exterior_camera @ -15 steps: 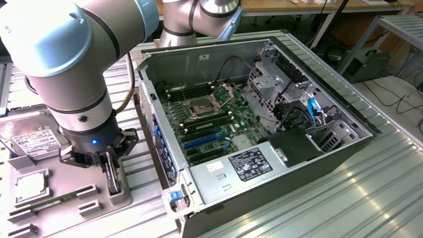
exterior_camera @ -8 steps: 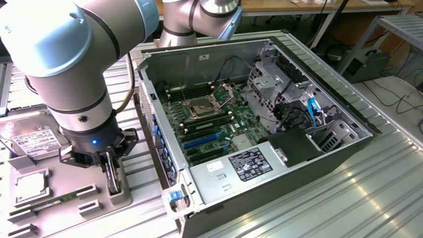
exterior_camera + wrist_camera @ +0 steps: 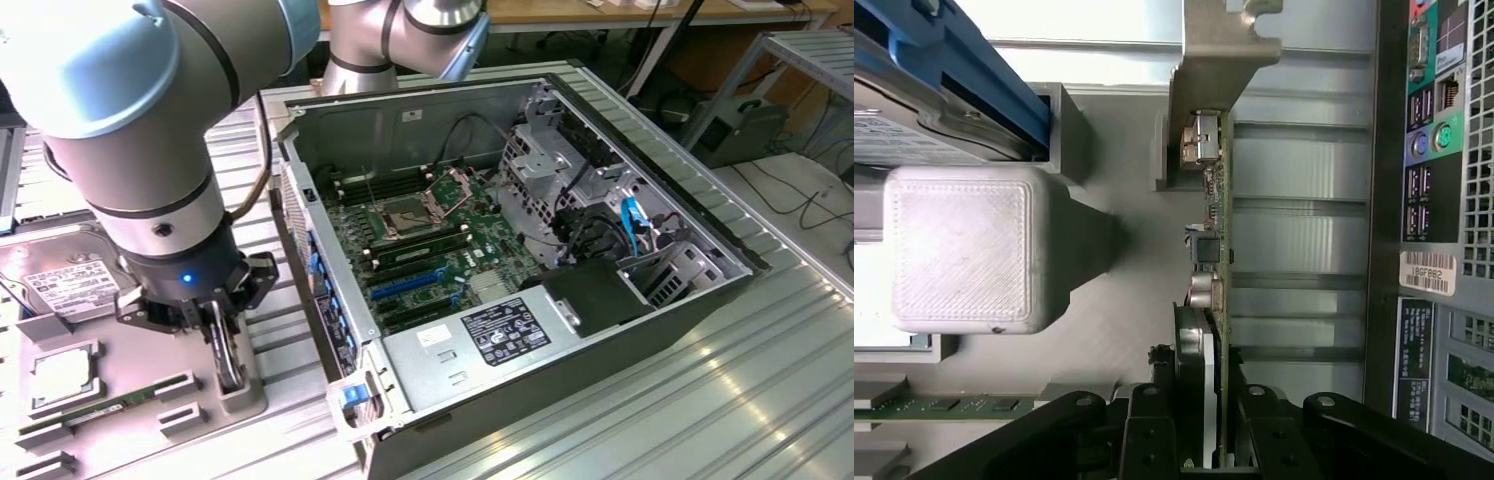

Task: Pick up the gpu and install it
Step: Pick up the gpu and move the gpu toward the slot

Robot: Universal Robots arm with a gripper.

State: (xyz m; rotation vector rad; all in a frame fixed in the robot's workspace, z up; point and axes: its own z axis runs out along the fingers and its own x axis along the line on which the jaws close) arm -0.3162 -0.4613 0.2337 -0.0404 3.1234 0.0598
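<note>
The fingers are clenched on the gpu, one on each face. The card stands on edge, its metal bracket pointing away from the gripper. The gripper reaches straight down to the gray holder on the table, on the exterior view's left. I cannot tell whether the card is seated in its slot or just clear of it. A memory stick and a hard drive lie close by in the same holder. Just beside it, to the exterior view's right, the open case lies with its motherboard bare.
</note>
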